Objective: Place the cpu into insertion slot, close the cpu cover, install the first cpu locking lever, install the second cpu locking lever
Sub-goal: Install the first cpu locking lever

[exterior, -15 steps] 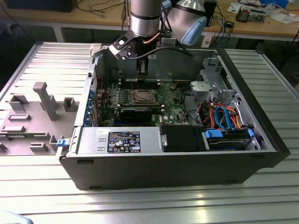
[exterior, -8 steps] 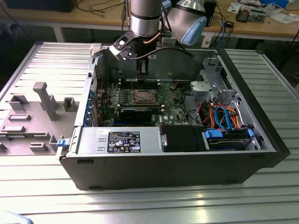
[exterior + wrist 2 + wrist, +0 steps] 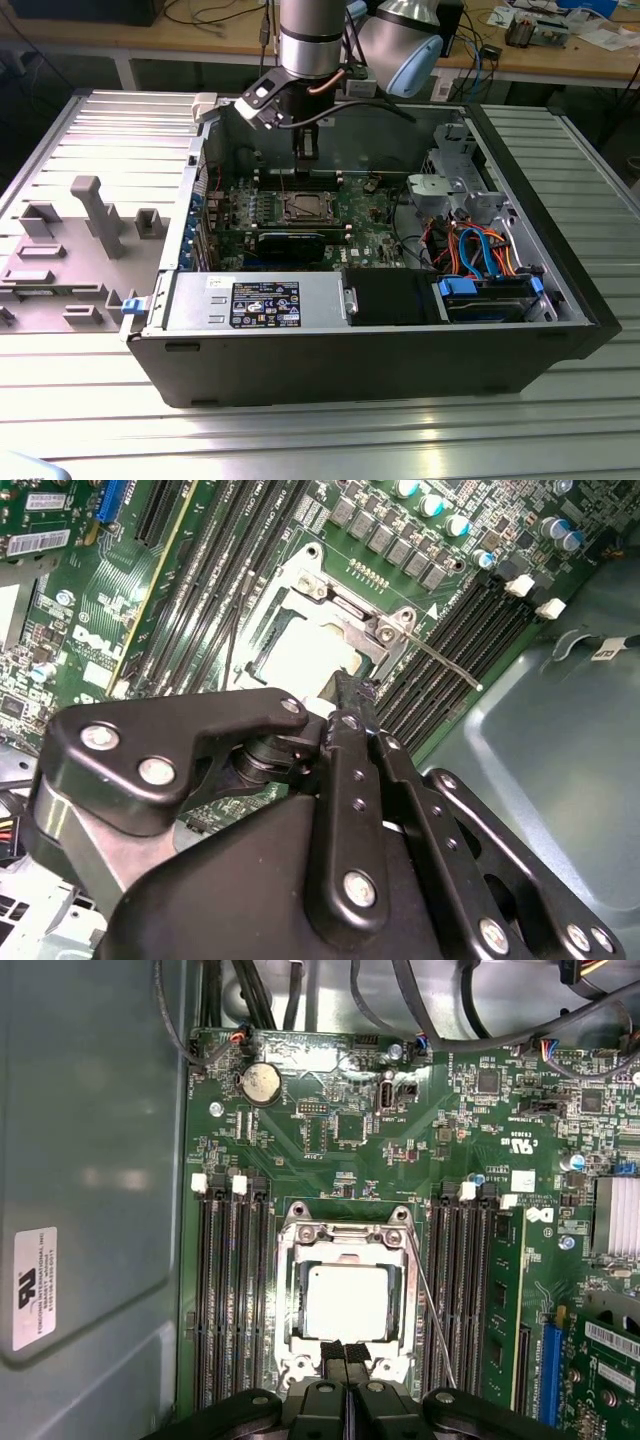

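In the exterior view my gripper [image 3: 308, 150] hung inside the open computer case [image 3: 380, 350], over the insertion slot [image 3: 303, 207] on the green circuit board [image 3: 370, 228]. In the second wrist view the cpu [image 3: 300, 660] lay flat in the insertion slot [image 3: 308, 578], its pale metal top visible, and the cpu cover [image 3: 352, 615] seemed to be down as a silver frame around it. My two fingers [image 3: 352, 750] were pressed together with nothing between them, and their tip stood at one edge of the slot; if it touched the frame I could not tell. A thin locking lever [image 3: 445, 665] stuck out from a corner of the slot, over the memory slots [image 3: 470, 620] beside it. In the first wrist view the cpu [image 3: 345, 1302] sat in the middle of the slot, with the cover [image 3: 408, 1295] around it. My gripper [image 3: 347, 1353] was closed and empty at the slot's edge, and the lever [image 3: 435, 1315] slanted away from the slot's side.
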`<state>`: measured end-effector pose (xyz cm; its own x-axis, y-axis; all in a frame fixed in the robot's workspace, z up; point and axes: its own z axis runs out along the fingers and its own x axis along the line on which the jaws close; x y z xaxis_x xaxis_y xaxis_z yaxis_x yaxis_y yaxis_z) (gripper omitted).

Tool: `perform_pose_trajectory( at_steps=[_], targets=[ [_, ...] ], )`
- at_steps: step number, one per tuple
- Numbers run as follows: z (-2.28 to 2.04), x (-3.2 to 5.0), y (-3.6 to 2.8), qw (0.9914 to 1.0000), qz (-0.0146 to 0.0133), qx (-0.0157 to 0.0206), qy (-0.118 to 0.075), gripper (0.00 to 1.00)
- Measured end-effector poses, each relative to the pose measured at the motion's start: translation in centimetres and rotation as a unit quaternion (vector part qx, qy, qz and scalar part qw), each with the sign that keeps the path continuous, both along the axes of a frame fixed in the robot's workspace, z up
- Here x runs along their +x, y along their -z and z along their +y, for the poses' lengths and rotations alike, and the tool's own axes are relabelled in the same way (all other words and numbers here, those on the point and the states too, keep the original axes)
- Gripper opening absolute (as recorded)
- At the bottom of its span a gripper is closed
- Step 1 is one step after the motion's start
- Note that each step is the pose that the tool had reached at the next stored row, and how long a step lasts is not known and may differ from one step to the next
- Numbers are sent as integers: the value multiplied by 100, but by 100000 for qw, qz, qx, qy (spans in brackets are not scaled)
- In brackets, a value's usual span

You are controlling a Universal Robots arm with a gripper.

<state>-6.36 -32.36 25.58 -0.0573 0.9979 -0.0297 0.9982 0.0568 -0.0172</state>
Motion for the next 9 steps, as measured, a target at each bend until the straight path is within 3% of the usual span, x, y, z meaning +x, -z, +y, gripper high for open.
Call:
perform_pose_trajectory(
  at_steps=[9],
  targets=[
    [0, 0, 0, 99996, 0, 3, -885, 11]
  ],
)
